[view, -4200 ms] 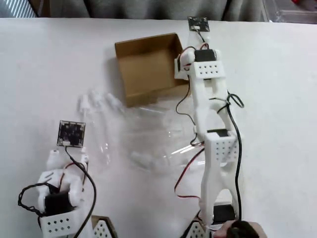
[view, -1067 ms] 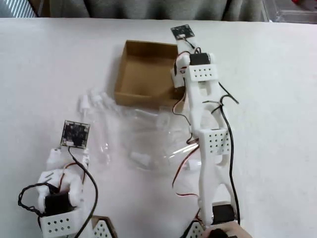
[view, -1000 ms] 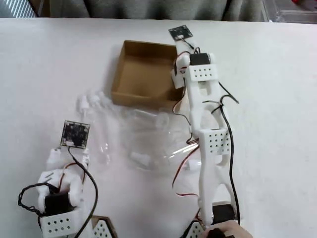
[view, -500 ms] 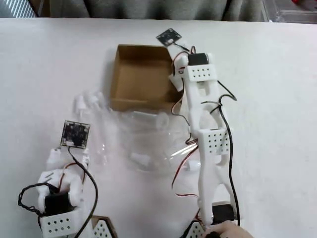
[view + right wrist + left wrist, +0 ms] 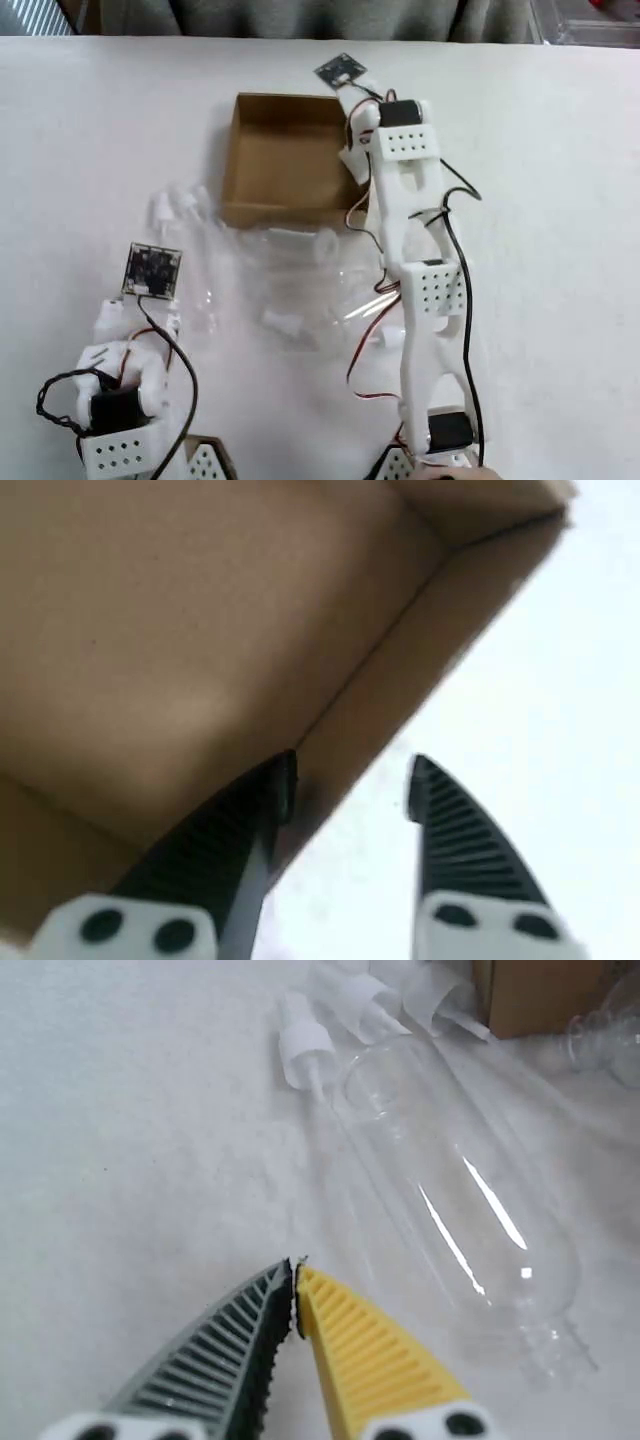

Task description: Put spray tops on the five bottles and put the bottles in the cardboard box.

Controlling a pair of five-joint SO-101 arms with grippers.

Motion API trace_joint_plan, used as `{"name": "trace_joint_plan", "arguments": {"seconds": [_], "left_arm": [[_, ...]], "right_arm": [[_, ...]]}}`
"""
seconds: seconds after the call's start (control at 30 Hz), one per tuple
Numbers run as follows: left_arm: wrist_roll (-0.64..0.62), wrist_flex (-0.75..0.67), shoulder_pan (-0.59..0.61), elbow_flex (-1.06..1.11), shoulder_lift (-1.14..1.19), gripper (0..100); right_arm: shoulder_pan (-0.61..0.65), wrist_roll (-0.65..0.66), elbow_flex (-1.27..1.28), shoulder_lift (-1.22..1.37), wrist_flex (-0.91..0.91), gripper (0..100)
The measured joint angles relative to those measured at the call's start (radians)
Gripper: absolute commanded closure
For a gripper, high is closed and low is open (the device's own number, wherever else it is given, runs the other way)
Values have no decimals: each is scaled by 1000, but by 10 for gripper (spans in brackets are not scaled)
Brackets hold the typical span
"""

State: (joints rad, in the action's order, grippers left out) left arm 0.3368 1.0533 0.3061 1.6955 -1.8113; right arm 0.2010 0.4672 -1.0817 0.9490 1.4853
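The right gripper (image 5: 352, 772), fingers parted astride one wall, has swung the cardboard box (image 5: 285, 150) leftward, nearer the bottles (image 5: 295, 242) lying on the surface, apparently still uncapped, while the left gripper (image 5: 296, 1278) stays clenched and empty.

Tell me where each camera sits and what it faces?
High view: above the table, looking down on cardboard box, bottles, left arm, right arm.
Left wrist view: on left arm, facing its shut left gripper and a bottle.
Right wrist view: on right arm, facing its open right gripper astride the box wall.
All share the box.
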Motion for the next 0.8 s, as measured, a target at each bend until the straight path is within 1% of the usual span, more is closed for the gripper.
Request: {"name": "trace_joint_plan", "arguments": {"seconds": [0.1,0.23,0.37,0.57,0.8], "left_arm": [[0,0,0,0,0,980],[0,0,0,0,0,980],[0,0,0,0,0,980],[0,0,0,0,0,980],[0,0,0,0,0,980]], "right_arm": [[0,-28,0,-57,54,861],[0,-35,0,-124,161,872],[-8,-101,32,-184,207,872],[-75,-140,196,-261,209,872],[-80,-120,459,-407,212,872]]}}
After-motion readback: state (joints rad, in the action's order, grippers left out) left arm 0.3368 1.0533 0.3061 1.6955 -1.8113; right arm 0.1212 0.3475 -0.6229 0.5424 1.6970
